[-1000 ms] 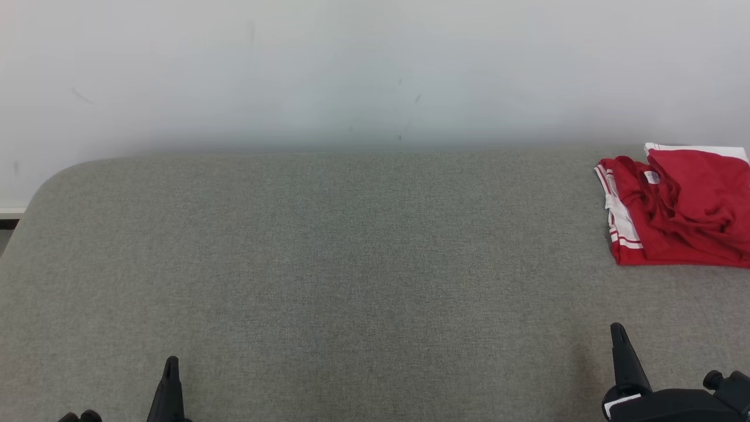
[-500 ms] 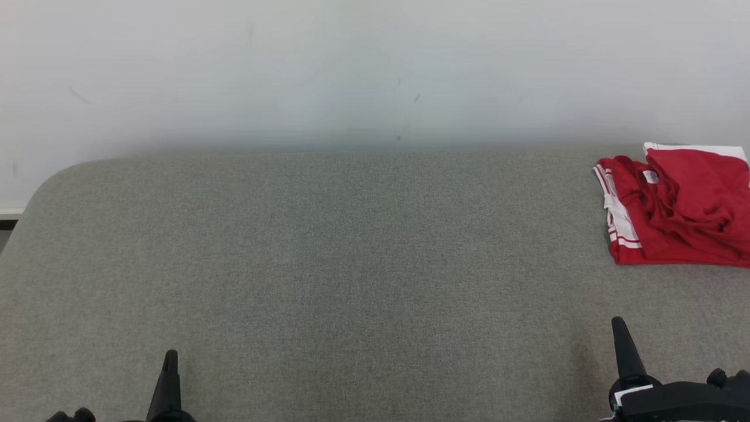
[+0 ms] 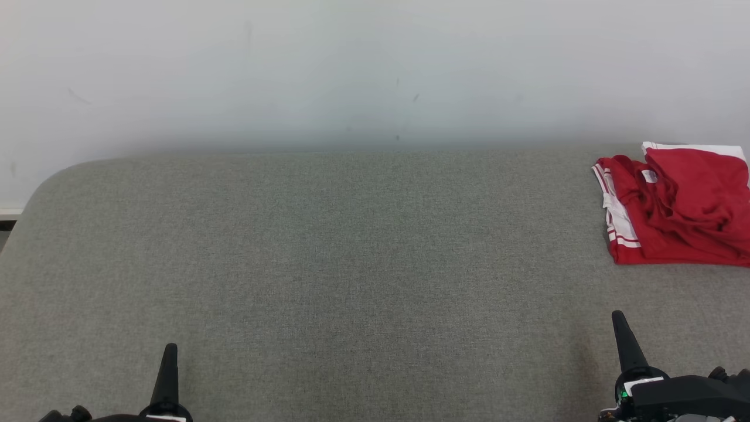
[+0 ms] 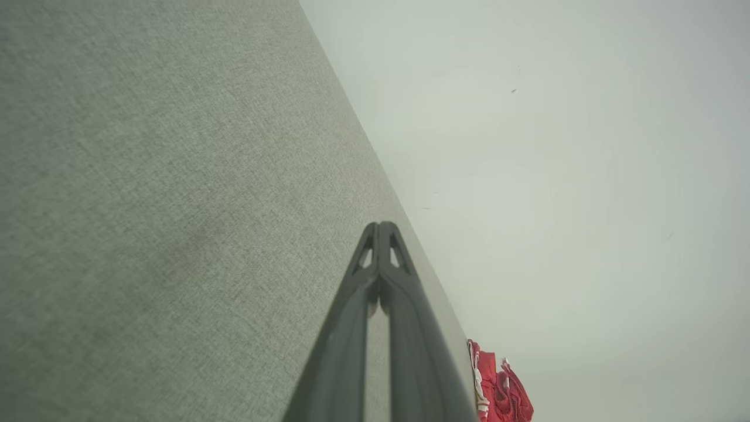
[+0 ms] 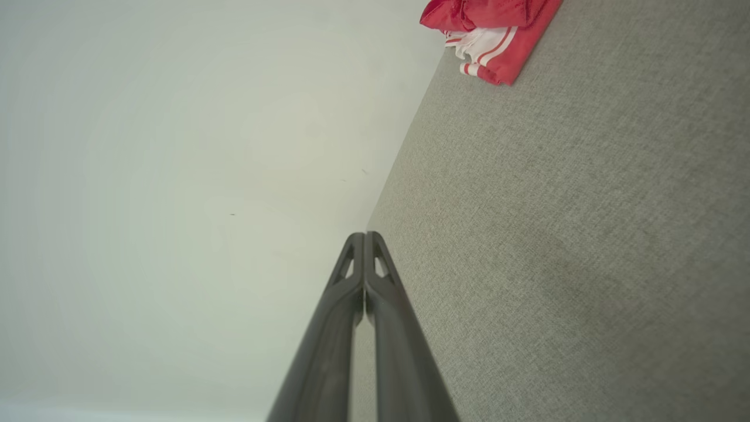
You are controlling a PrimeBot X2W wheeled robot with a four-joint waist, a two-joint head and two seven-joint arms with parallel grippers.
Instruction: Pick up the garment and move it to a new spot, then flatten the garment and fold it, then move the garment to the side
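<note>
Red cloth with white stripes makes up the shirt (image 3: pixel 679 211). It sits in a loose folded pile, with a small white tag on top. The shirt is ahead of the right claw (image 3: pixel 623 337) and a little to its right side, well apart from it. Nothing is touching the shirt. From the left claw (image 3: pixel 168 369), the shirt is far off to the right, across the grey tabletop (image 3: pixel 351 264).

Both claws are low over the near part of the tabletop and point away from the robot. The right claw (image 5: pixel 364 240) has its two fingers pressed together with nothing between them. The left claw (image 4: pixel 381 231) is pressed together too, with nothing in it. Past both claws and the shirt (image 5: pixel 492 35) is a plain pale wall (image 3: pixel 375 70).
</note>
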